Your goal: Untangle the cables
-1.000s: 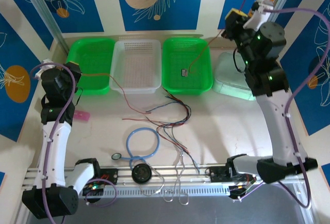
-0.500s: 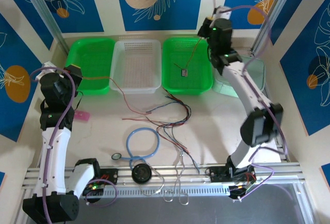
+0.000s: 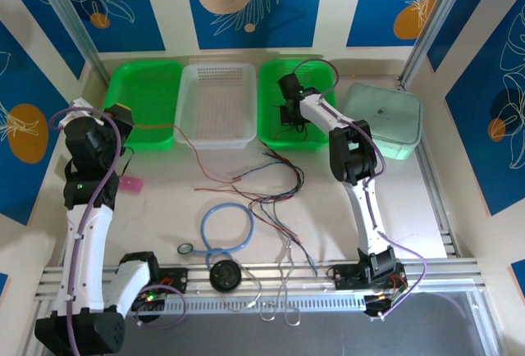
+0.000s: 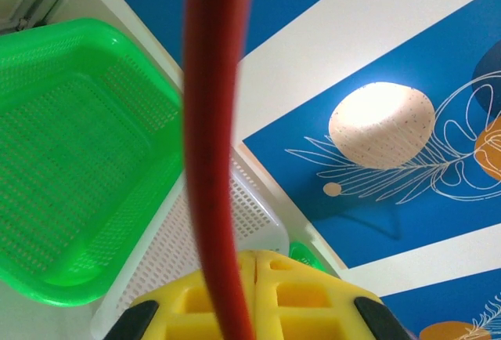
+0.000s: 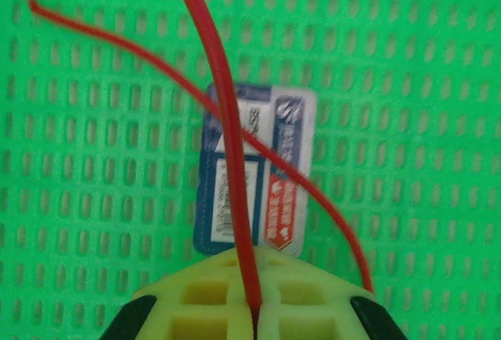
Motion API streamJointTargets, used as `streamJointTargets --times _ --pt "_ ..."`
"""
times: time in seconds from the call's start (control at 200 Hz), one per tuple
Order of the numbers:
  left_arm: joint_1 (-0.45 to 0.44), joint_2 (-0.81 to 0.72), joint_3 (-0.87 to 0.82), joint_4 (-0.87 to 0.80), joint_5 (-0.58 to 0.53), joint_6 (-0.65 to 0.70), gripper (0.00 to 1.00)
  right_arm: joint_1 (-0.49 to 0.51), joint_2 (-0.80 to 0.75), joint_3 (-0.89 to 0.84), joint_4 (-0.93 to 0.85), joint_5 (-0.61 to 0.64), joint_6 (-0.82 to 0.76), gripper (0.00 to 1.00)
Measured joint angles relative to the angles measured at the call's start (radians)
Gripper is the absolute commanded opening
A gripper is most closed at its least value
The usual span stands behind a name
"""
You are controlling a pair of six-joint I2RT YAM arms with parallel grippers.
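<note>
- Left claw (image 4: 254, 277): clenched on the left red wire (image 4: 210, 121), yellow fingers pressed together around it. In the overhead view it sits at the outer edge of the left green basket (image 3: 152, 98).
- Left red wire, course: from my claw across that basket, past the white basket (image 3: 215, 106), then down into the heap on the table.
- Right claw (image 5: 254, 302): clenched on the right red wire (image 5: 225, 113), low over the mesh floor of the right green basket (image 5: 407, 81).
- Label card (image 5: 252, 175): blue and white, flat on the mesh under the wire. I cannot tell whether it is attached.
- Cables, remainder (image 3: 275, 188): red, black and bluish-grey strands crossed at mid-table, near the blue tube loop (image 3: 225, 226).
- Step in hand, as I judge it: laying the right red wire down in its basket.
- Method, right: let go only once the wire lies slack on the mesh, then rise straight up so my fingers do not hook the loose run.
- Method, left: hold firm without hauling, since tension would likely drag and tighten the heap.
- Risk: a springy wire may creep over the rim.
</note>
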Motion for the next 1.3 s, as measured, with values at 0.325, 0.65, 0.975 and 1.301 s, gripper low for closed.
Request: streamJointTargets --times 0.325,0.65,0.975,1.301 --pt "-0.006 0.014 0.062 -0.027 0.007 0.064 0.00 -0.034 -0.042 0.083 -0.101 -0.123 0.020 0.81" --pt "-0.090 0.125 0.253 0.053 0.036 0.040 0.00 -0.056 -0.405 -0.053 -0.069 -0.178 0.032 0.99" --pt "-0.354 0.369 0.537 0.135 0.006 0.086 0.00 -0.086 -0.742 -0.392 0.049 -0.262 0.085 0.99" --pt "-0.426 0.715 0.895 0.264 0.001 0.107 0.00 -0.230 -0.989 -0.602 0.080 -0.343 0.128 0.99"
